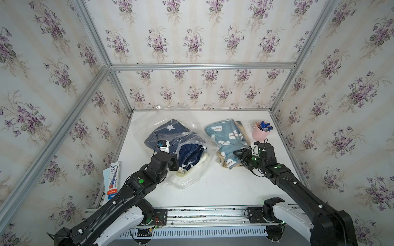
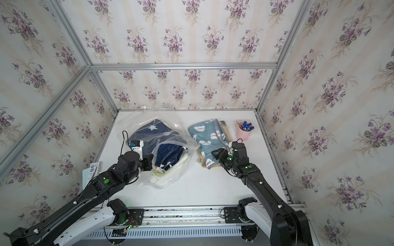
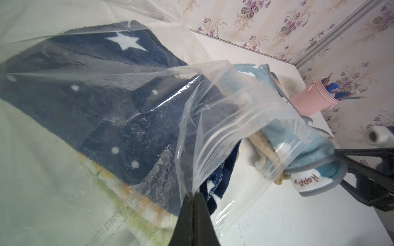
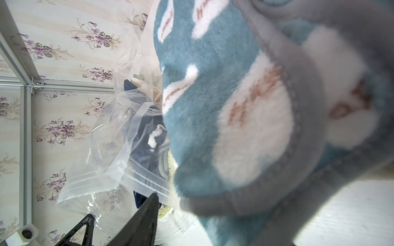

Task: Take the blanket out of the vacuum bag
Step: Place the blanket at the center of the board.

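The vacuum bag (image 1: 198,142) (image 2: 181,140) lies on the left half of the white table (image 1: 223,187), its zip mouth turned toward the near right and gaping; inside it sits a folded navy star blanket (image 1: 168,132) (image 3: 102,102) with a cream underside, its near end showing at the mouth. The left gripper (image 3: 193,198) is clenched on a thin fold of the bag's clear plastic at the mouth's edge, which rises crinkled from its tips. Just to the right of the bag, outside it, a teal bear-print blanket (image 1: 226,138) (image 4: 213,106) lies folded on the table, its grey-bound corner reading "Happy". The right gripper (image 1: 238,158) (image 4: 122,205) sits at that blanket's near right corner with its jaws released and apart; the wrist view shows no cloth between them, the blanket just beside one finger. A pink cup of pens (image 1: 261,132) stands at the far right; a flat printed package (image 1: 113,179) leans at the table's near left edge.
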`<act>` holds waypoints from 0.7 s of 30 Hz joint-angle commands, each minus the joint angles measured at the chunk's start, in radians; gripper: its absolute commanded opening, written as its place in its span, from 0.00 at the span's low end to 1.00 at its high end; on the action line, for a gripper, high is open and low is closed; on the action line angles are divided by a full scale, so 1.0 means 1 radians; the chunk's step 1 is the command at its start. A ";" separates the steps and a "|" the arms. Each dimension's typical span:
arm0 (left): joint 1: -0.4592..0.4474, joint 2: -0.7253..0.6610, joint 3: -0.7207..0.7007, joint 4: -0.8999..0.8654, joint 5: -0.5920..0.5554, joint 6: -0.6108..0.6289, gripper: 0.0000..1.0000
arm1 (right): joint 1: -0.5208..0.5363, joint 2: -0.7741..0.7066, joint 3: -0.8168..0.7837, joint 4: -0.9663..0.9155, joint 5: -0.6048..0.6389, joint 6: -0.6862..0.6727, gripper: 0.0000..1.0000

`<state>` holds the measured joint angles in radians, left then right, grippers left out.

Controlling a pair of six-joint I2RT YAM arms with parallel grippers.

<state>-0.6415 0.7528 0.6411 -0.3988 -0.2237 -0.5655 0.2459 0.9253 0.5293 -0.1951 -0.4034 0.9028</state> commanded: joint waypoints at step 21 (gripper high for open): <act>0.160 -0.009 0.037 -0.075 -0.084 -0.008 0.00 | 0.239 0.386 0.449 -0.161 0.280 -0.357 0.28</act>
<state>-0.4866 0.7334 0.6762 -0.4763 -0.3107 -0.5831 0.4847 1.3643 1.0161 -0.3416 -0.1909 0.5556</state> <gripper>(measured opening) 0.054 0.289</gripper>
